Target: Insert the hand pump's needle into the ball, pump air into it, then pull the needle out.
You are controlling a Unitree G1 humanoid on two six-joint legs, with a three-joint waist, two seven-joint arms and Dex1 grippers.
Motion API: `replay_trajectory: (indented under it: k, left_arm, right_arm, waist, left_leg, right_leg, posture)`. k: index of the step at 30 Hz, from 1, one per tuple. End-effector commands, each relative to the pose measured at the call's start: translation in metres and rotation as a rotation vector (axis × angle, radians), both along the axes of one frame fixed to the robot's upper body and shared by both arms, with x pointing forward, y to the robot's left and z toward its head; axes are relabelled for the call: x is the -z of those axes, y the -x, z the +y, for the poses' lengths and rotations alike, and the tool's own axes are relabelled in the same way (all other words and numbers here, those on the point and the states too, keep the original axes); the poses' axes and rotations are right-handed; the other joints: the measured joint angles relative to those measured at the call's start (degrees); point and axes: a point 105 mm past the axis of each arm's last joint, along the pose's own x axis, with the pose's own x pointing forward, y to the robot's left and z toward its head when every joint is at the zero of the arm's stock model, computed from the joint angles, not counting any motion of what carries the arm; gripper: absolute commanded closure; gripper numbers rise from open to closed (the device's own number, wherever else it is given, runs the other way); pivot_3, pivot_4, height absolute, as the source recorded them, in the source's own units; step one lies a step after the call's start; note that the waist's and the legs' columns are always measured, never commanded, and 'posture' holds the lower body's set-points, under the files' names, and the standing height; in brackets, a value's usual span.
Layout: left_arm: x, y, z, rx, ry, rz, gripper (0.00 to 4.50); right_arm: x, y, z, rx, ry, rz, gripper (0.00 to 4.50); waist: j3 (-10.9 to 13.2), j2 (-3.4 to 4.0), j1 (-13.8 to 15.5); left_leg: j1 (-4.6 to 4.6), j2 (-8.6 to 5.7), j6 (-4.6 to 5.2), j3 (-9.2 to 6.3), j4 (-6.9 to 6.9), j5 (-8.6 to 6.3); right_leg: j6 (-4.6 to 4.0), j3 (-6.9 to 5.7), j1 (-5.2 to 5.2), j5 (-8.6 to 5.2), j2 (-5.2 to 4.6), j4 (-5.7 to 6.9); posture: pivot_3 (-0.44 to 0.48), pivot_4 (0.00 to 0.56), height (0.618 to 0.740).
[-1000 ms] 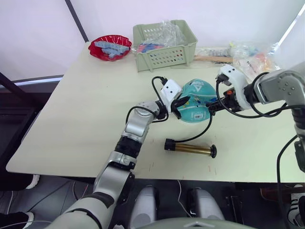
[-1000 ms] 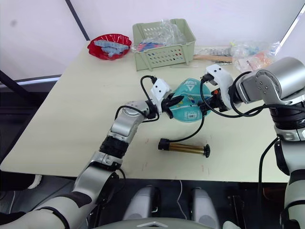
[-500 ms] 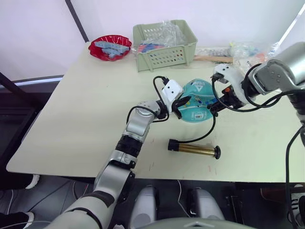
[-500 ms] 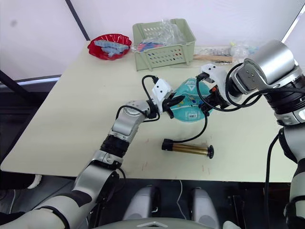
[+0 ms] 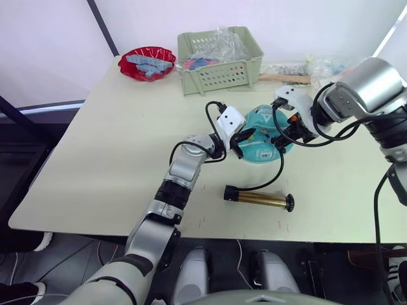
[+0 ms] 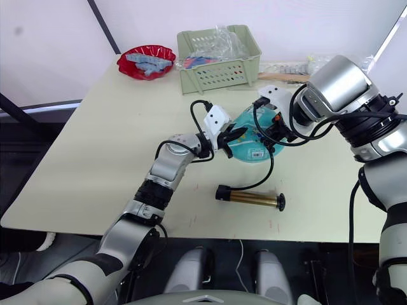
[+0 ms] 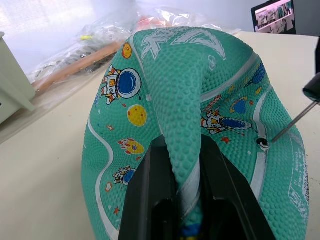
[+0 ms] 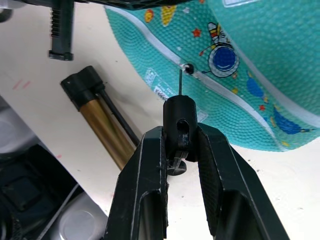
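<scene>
Two tools busy: left tool (image 7: 175, 210) pinches the saggy ball (image 7: 200, 100), right tool (image 8: 181, 150) grips needle (image 8: 179, 80) at valve; pumping's all left.

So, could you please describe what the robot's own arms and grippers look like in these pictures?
Both arms are built of rounded silver-grey metallic segments joined by black joints. Each wrist carries a white boxy housing, with loose black cables looping from it along the forearm. The left gripper and the right gripper each end in two black fingers, flat and blocky. No lettering or markings can be made out.
</scene>
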Motion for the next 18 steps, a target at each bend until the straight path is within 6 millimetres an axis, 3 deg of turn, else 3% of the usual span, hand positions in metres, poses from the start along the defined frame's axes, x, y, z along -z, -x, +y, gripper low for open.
replay_trajectory:
  k: [1,18]
  left_arm:
    - [0.003,0.008,-0.013,0.053,-0.027,-0.01,4.45]
    - [0.006,0.008,-0.012,0.048,-0.029,-0.006,4.45]
  right_arm:
    - [-0.013,-0.005,0.001,-0.006,-0.015,-0.046,4.18]
    - [-0.003,-0.003,-0.008,-0.04,0.022,-0.034,4.18]
  waist:
    - [0.0,0.0,0.0]
    - [0.0,0.01,0.0]
  left_leg:
    - [0.0,0.0,0.0,0.0,0.02,0.0]
    - [-0.02,0.0,0.0,0.0,0.2,0.0]
  right_leg:
    - [0.0,0.0,-0.01,0.0,0.0,0.02]
    - [-0.01,0.03,-0.07,-0.01,0.0,0.26]
  posture:
    - [0.0,0.15,0.738]
    - [0.0,0.15,0.738]
